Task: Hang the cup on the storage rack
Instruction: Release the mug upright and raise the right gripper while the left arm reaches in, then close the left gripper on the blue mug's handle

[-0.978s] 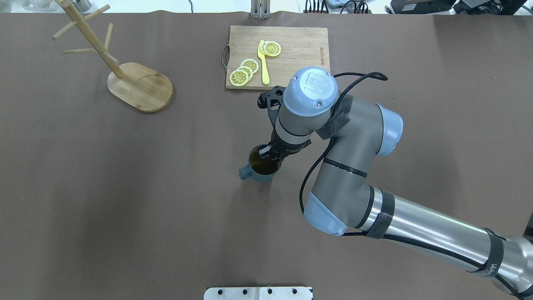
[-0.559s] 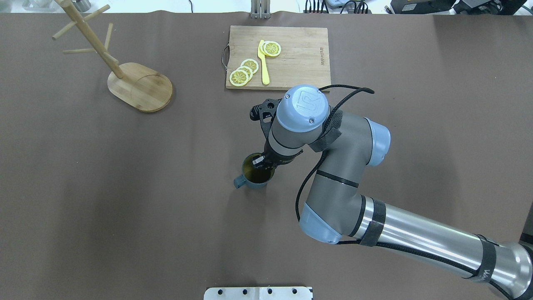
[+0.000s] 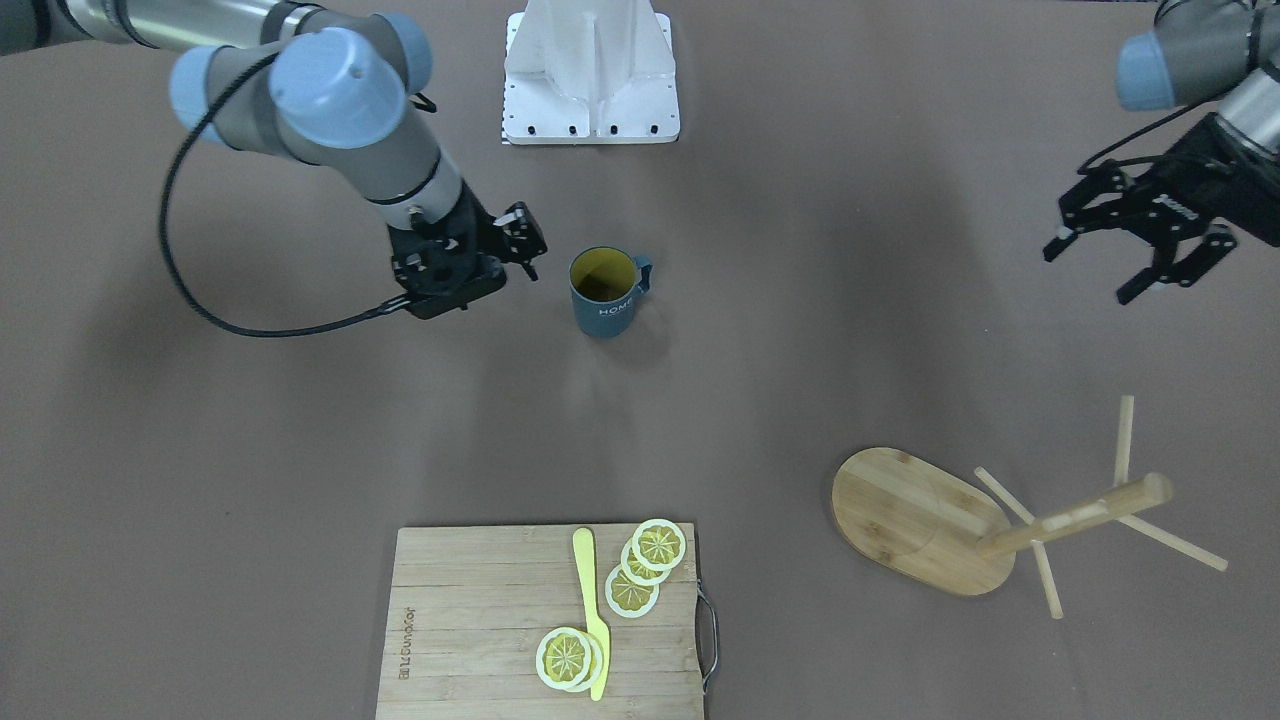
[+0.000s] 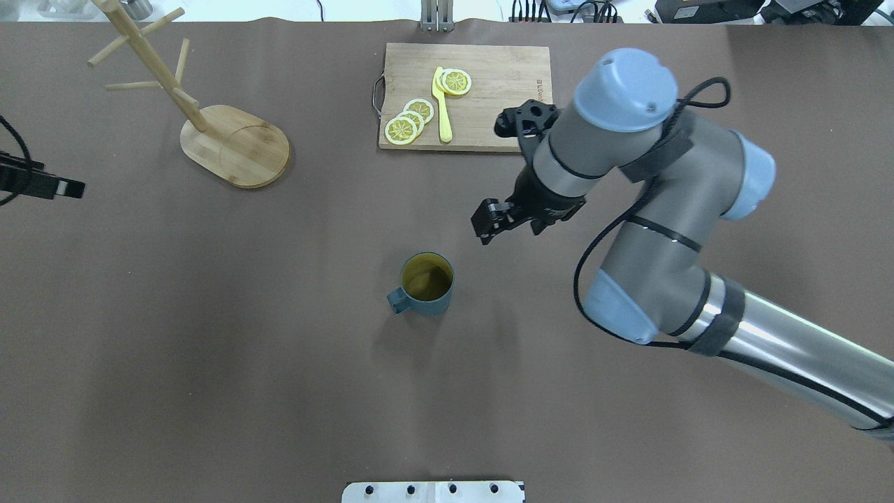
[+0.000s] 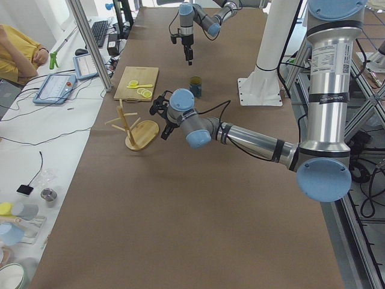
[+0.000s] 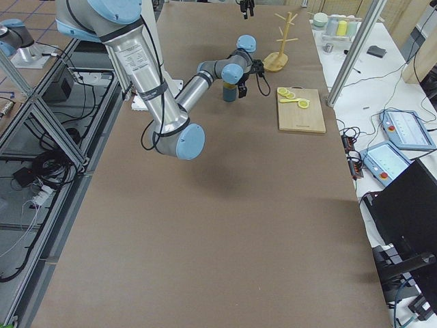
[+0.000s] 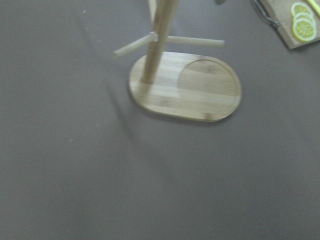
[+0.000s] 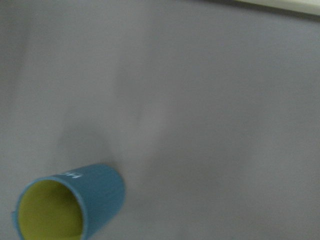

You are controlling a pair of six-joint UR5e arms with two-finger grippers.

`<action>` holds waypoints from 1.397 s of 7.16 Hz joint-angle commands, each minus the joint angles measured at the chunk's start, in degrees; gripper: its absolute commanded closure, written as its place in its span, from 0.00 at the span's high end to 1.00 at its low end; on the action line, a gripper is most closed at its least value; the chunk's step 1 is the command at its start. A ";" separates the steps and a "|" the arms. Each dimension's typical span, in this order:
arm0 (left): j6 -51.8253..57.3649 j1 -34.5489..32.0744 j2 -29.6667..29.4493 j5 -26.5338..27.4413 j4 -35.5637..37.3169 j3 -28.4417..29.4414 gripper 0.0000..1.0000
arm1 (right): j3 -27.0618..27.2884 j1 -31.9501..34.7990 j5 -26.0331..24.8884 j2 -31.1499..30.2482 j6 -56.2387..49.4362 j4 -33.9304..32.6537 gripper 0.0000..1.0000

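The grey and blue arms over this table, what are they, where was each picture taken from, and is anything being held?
They are two robot arms, a right arm and a left arm, each ending in two-finger jaws. One picture looks down from behind the robot, one faces it, two look along the table from its ends, and two come from wrist cameras. On the brown table stand a dark teal mug with a loop handle and a light bamboo mug tree; a rectangular bamboo cutting board carries lemon slices and a yellow knife. The jaws hold nothing.
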 commanded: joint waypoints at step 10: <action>-0.02 43.06 -20.70 42.61 -8.30 8.32 0.89 | -21.31 40.20 6.11 -20.79 -55.96 -0.33 1.00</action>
